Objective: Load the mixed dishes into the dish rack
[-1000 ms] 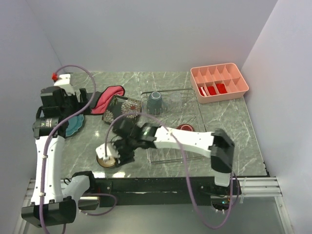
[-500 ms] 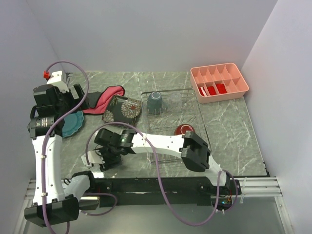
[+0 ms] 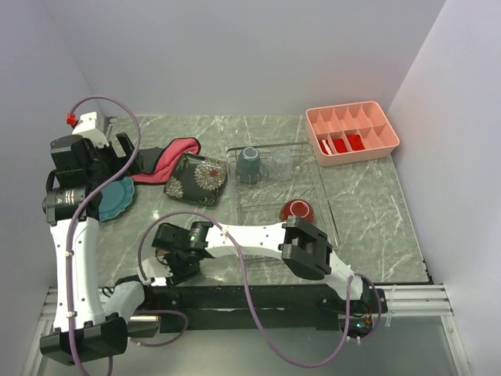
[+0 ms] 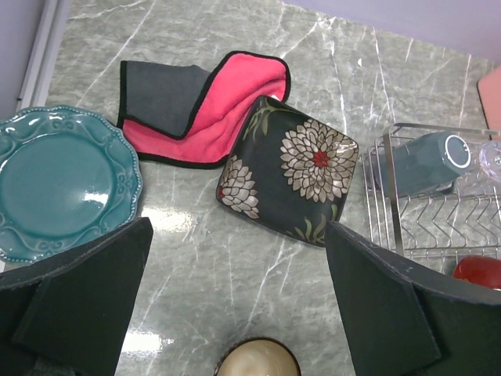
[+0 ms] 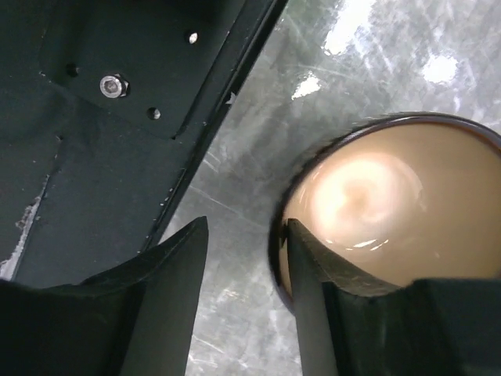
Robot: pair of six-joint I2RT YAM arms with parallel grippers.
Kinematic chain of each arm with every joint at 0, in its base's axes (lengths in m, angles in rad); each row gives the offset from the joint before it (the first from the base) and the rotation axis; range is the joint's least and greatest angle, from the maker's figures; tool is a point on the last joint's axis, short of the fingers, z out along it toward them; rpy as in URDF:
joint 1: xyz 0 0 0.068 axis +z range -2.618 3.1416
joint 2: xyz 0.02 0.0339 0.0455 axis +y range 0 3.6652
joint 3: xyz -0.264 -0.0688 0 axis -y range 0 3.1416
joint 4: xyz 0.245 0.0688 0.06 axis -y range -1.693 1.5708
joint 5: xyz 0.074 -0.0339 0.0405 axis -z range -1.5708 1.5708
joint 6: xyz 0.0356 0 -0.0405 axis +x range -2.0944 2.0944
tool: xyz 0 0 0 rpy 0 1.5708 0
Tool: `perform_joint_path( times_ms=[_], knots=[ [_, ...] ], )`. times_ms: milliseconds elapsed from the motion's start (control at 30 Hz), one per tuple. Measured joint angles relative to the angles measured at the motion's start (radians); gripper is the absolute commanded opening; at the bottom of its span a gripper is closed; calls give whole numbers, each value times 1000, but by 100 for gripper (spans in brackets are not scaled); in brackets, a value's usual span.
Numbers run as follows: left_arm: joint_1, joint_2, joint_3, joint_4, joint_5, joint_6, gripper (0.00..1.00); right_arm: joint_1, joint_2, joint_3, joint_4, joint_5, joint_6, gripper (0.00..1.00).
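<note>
Right wrist camera is looking straight down on the dark cream-lined bowl (image 5: pixel 376 196), which is sitting upright on the marble table (image 3: pixel 368 204) at its near left edge, just beside a dark bolted plate (image 5: pixel 117 110). The right gripper (image 5: pixel 246 227) is straddling the bowl's rim, one finger (image 5: pixel 156 305) outside and the other (image 5: pixel 337 305) over the cream inside. Its jaws are standing parted, with bare table showing between the outer finger and the rim, so nothing is being squeezed.

From above, the right arm is bending low over that corner and hiding the bowl.

The left gripper (image 4: pixel 237 258) is hanging high over the left side, fingers spread wide and carrying nothing. Below it the round blue plate (image 4: pixel 63 184) is lying flat, near the red-pink cloth (image 4: pixel 211 102), and the square dark plate with white flowers (image 4: pixel 293 172) is resting against the cloth's edge.

The dish rack (image 3: pixel 274 188) is standing in the middle of the table, holding the grey-blue mug (image 3: pixel 249 164) at its far end and the red bowl (image 3: pixel 297 210) nearer. A pink plastic tray (image 3: pixel 352 131) is sitting at the far right corner.
</note>
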Motion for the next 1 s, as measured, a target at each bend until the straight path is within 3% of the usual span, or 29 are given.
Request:
perform_joint_path(
  times_ms=[67,100,167,367,533,667,733,900,1000],
  knots=[
    [16,-8,-2,-1,10,-6,98,3,0,0,5,18,8,24],
    [23,-13,-2,-1,16,-7,98,3,0,0,6,20,10,10],
    [35,-25,-3,-1,28,-10,97,4,0,1,12,31,19,0],
    [49,-36,-6,-1,28,-4,91,2,-27,-8,26,55,64,0],
    [48,3,18,27,10,-18,82,-68,-212,-105,-14,-6,161,0],
    [-22,14,27,99,-32,-45,79,-257,-479,-212,12,-142,284,0],
    [-80,16,27,117,-23,-48,82,-414,-618,-278,59,-243,370,0],
    [-157,70,19,124,3,-17,83,-766,-885,-624,395,-507,705,0],
    [-185,130,14,130,-3,19,83,-840,-932,-819,565,-642,918,0]
  ],
)
